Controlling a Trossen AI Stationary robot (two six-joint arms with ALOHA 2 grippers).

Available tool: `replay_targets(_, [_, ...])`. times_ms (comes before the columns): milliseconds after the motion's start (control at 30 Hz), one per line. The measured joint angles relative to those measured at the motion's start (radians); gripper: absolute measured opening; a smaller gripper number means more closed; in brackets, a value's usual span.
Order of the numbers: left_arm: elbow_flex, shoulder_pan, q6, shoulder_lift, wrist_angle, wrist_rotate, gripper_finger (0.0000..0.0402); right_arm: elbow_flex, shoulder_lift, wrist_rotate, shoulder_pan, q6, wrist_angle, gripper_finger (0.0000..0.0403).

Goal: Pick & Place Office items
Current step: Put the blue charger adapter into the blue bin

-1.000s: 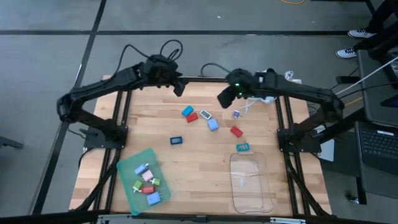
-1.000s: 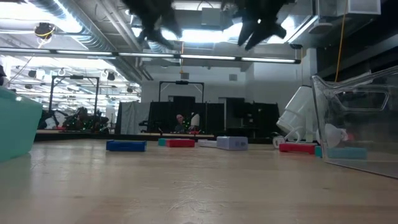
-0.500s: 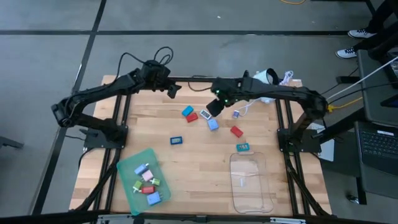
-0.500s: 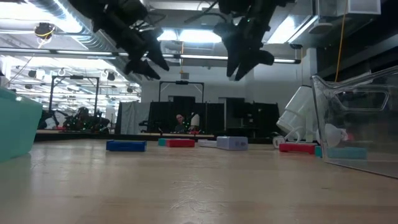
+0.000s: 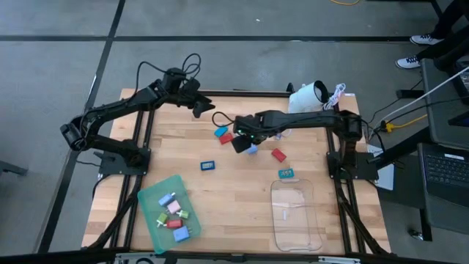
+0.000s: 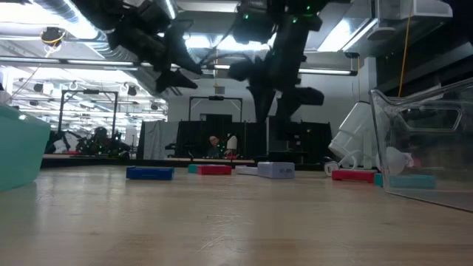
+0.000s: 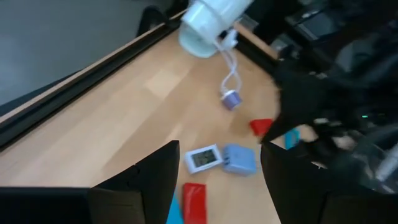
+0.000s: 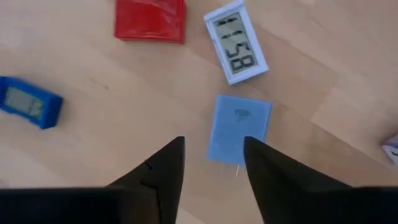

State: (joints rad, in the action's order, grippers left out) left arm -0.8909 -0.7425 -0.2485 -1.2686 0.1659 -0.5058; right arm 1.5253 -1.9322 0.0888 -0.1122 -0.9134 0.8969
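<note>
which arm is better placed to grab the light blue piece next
Right. The right gripper hangs open directly over the light blue piece, fingers still above it, while the left gripper waits near the table's far edge.

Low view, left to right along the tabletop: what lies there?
green tray → blue piece → first red piece → pale piece → second red piece → clear tray

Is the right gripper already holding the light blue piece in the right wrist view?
No, the right gripper is open, and the light blue piece lies flat on the table just ahead of its fingertips, not between them.
</note>
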Motion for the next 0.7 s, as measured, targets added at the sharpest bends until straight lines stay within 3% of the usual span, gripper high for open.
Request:
replay_targets(367, [0.0,0.0,0.026,0.0,-0.006,-0.083,0.0219,0.0,-0.059,-0.005,-0.01,-0.025,0.016,0.0328])
replay_targets(467, [0.0,0.0,0.027,0.0,-0.006,-0.108,0.0216,0.0,-0.082,-0.003,-0.012,-0.026,0.019,0.0332])
replay_targets(700, [0.0,0.0,0.027,0.0,-0.005,-0.108,0.0216,0.0,-0.13,-0.024,-0.011,-0.049,0.017,0.0296])
